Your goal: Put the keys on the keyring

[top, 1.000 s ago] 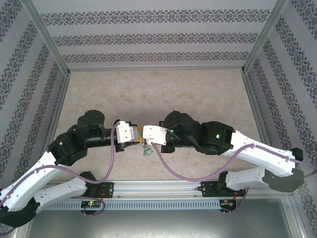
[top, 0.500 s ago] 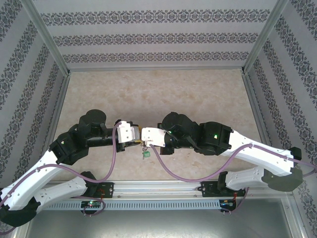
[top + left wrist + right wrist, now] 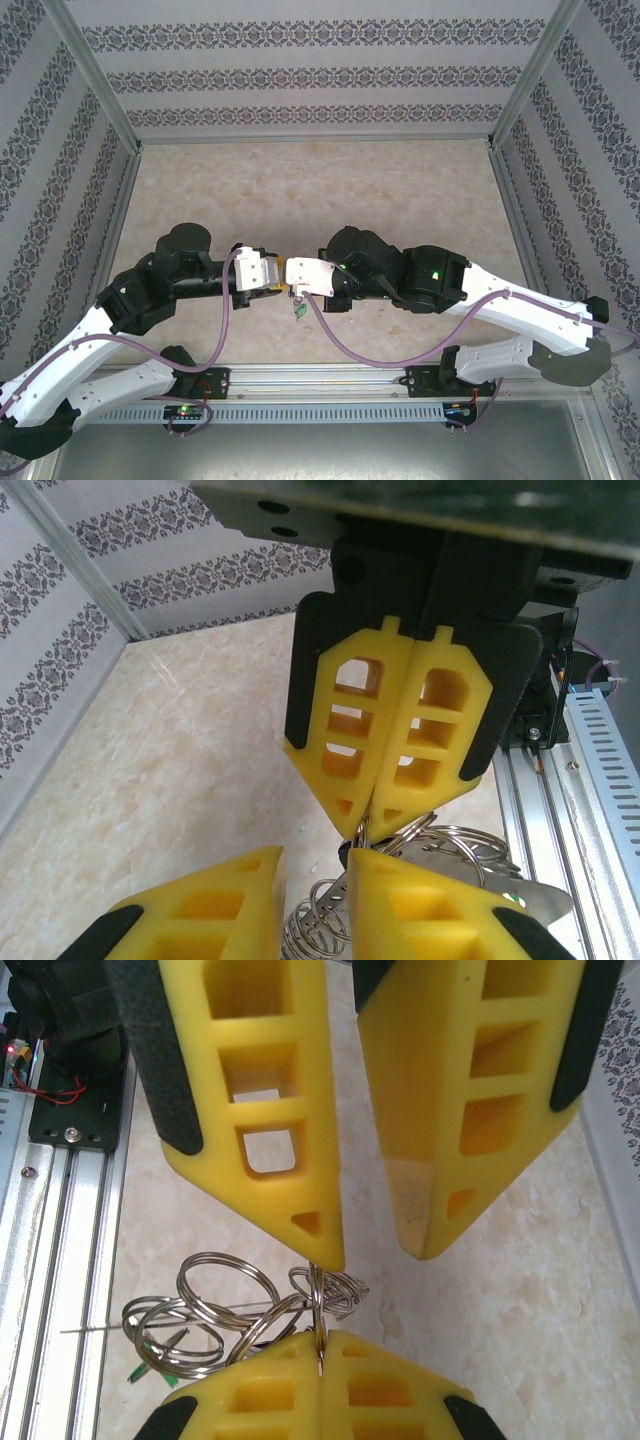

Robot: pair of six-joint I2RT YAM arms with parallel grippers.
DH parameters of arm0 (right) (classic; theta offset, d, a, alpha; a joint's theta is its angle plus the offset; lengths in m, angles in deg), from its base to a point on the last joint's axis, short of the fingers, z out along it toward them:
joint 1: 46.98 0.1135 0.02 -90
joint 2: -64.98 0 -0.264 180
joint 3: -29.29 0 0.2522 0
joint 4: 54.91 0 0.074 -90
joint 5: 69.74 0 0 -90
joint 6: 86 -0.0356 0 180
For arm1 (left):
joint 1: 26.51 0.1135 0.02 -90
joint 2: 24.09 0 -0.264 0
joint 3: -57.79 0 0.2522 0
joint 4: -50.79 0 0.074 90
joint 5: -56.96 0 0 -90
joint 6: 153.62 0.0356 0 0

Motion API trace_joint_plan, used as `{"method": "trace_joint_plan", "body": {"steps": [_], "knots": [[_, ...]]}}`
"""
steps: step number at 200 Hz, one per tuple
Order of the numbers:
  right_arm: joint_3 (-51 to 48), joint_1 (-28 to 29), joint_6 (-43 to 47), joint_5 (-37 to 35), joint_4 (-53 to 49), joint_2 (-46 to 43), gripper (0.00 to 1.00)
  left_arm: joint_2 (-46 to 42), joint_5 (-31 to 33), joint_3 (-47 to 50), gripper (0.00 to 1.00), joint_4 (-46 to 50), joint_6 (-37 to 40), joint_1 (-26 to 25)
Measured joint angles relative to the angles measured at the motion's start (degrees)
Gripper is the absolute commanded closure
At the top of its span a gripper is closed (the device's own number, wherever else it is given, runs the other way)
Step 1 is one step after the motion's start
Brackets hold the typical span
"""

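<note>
Beige marbled tabletop [image 3: 300,180]; patterned wallpaper walls [image 3: 300,75] around; aluminium rail [image 3: 320,378] along near edge.

Tabletop [image 3: 300,190] was a beige marble-look sheet, evenly lit, no harsh shadows. The back wall [image 3: 320,70], left wall [image 3: 50,170] and right wall [image 3: 590,180] all had white wallpaper with dark ornate stripes. Bare aluminium posts [image 3: 97,75] ran up the back corners. Along the near edge sat a metal rail [image 3: 320,378], with a perforated strip [image 3: 300,412] just below it and plain grey sheet metal [image 3: 320,455] under that.
</note>
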Motion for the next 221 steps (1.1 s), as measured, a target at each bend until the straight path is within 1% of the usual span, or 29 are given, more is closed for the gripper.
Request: {"method": "trace_joint_plan", "body": {"steps": [35,79,166,183,193,199,208,221], "knots": [[0.0,0.0,0.0,0.0,0.0,0.0,1.00,0.0,0.0,0.0,0.77,0.0,0.0,0.0],[0.0,0.0,0.0,0.0,0.2,0.0,1.00,-0.2,-0.6,0.1,0.74,0.2,0.0,0.0],[0.0,0.0,0.0,0.4,0.5,0.0,1.00,0.6,-1.1,0.9,0.75,1.0,0.0,0.0],[0.0,0.0,0.0,0.4,0.4,0.0,1.00,1.2,-1.2,0.9,0.78,1.0,0.0,0.0],[0.0,0.0,0.0,0.4,0.4,-0.1,1.00,1.3,-1.3,0.9,0.82,0.9,0.0,0.0],[0.0,0.0,0.0,0.4,0.4,-0.2,1.00,1.3,-1.4,0.9,0.87,0.9,0.0,0.0],[0.0,0.0,0.0,0.4,0.4,-0.2,1.00,1.3,-1.4,1.0,1.00,0.9,-0.1,0.0],[0.0,-0.1,0.0,0.4,0.4,-0.3,1.00,1.3,-1.6,1.1,1.00,0.9,-0.3,0.0]]}}
